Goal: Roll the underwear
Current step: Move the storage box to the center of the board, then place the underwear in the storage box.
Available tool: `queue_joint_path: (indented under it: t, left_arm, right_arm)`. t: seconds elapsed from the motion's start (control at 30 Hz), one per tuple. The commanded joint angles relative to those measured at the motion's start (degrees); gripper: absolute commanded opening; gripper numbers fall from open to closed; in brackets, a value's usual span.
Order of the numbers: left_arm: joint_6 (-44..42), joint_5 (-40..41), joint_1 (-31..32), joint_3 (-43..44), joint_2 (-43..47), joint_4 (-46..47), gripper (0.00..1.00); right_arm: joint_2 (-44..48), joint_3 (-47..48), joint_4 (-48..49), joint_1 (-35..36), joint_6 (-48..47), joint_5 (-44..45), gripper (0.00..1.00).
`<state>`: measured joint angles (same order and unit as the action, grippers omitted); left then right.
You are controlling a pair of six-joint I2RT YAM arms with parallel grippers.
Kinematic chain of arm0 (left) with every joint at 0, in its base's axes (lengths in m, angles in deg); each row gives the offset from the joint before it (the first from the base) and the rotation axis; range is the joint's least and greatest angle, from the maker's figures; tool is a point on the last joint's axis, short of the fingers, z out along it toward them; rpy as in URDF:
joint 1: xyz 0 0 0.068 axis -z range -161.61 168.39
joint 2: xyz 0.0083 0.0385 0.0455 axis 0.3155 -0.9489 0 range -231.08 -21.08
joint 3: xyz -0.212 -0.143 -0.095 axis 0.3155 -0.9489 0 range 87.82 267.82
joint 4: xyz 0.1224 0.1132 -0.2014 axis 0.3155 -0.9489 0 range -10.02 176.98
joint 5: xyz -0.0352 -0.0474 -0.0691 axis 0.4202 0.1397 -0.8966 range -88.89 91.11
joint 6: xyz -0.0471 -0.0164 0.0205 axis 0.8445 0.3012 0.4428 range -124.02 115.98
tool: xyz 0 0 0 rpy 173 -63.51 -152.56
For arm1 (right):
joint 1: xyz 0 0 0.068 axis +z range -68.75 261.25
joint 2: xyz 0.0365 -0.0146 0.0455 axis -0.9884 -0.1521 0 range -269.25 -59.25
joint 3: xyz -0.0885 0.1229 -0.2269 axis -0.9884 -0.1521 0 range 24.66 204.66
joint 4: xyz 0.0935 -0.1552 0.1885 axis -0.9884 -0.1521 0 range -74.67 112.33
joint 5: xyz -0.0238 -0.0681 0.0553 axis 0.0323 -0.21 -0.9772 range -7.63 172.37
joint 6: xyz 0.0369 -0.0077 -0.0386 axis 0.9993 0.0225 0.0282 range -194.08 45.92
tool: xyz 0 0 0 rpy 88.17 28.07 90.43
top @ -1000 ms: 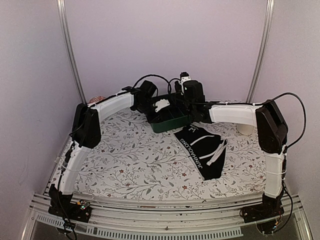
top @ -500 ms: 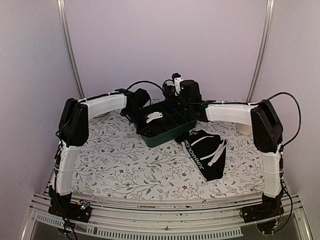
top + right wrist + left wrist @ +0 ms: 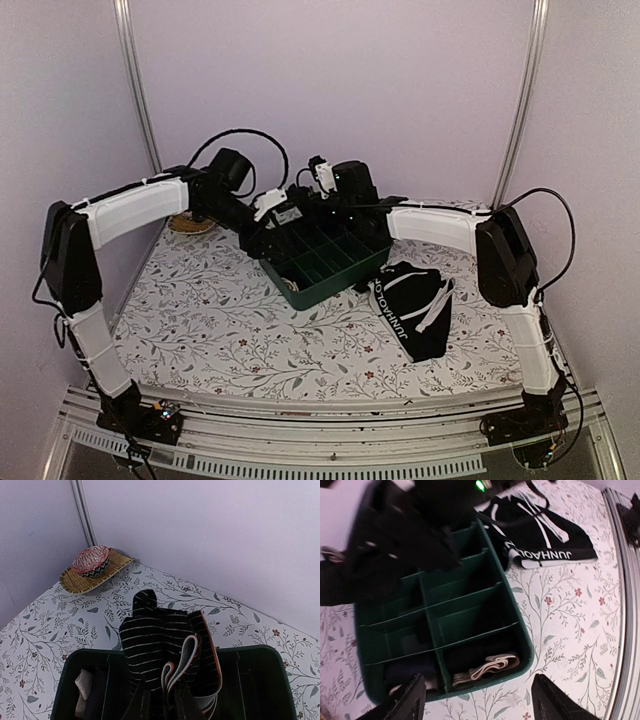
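My right gripper (image 3: pixel 164 702) is shut on a black underwear (image 3: pixel 155 635) with thin white stripes and a grey, orange-edged waistband, held bunched above the green divided tray (image 3: pixel 250 680). A second black underwear (image 3: pixel 412 305) with white lettering on its waistband lies flat on the table right of the tray (image 3: pixel 325 285), and shows in the left wrist view too (image 3: pixel 545 535). My left gripper (image 3: pixel 480 700) hangs open over the tray's end wall (image 3: pixel 517 625), nothing between its fingers. In the top view the left gripper (image 3: pixel 262 232) is at the tray's back left and the right gripper (image 3: pixel 338 200) over its back.
Some tray compartments hold rolled fabric, one a pale-banded roll (image 3: pixel 487 666). A woven tray with a patterned bowl on it (image 3: pixel 92 567) sits in the back left corner (image 3: pixel 188 222). The table carries a floral cloth (image 3: pixel 220 320); walls close in behind and at both sides.
My left gripper has opened wide and its arm has swung out to the left. The tray has shifted toward the front left. The right gripper moved left, still holding the striped underwear.
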<state>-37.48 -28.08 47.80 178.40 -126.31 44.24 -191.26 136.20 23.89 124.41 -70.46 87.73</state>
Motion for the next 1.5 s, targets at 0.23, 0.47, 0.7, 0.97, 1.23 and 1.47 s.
queue_joint_path:
  t: [0.23,0.47,0.7,0.97,1.23,1.47]
  left_arm:
    - [10.17,8.91,-9.14,-22.37,16.15,29.55,0.95]
    - [12.32,7.01,-13.35,-17.83,9.71,30.44,0.98]
    - [11.93,4.31,-15.01,-6.76,-2.78,28.25,0.99]
    - [12.75,3.27,-15.70,2.32,-13.86,26.31,0.99]
    - [12.15,2.74,-15.75,5.30,-17.78,25.57,0.97]
    - [9.92,2.67,-15.21,7.10,-19.79,23.44,0.96]
  right_arm:
    - [-10.04,7.31,-3.95,2.61,-0.50,-3.34,0.01]
    - [-11.85,7.86,-5.69,3.52,0.61,-2.39,0.01]
    - [-15.29,11.67,-10.63,3.87,2.37,-0.69,0.01]
    - [-15.88,11.82,-13.59,5.39,2.66,-1.40,0.01]
    - [-15.83,12.10,-18.19,5.70,4.90,-0.16,0.01]
    - [-18.44,14.94,-21.09,5.48,5.44,-0.93,0.01]
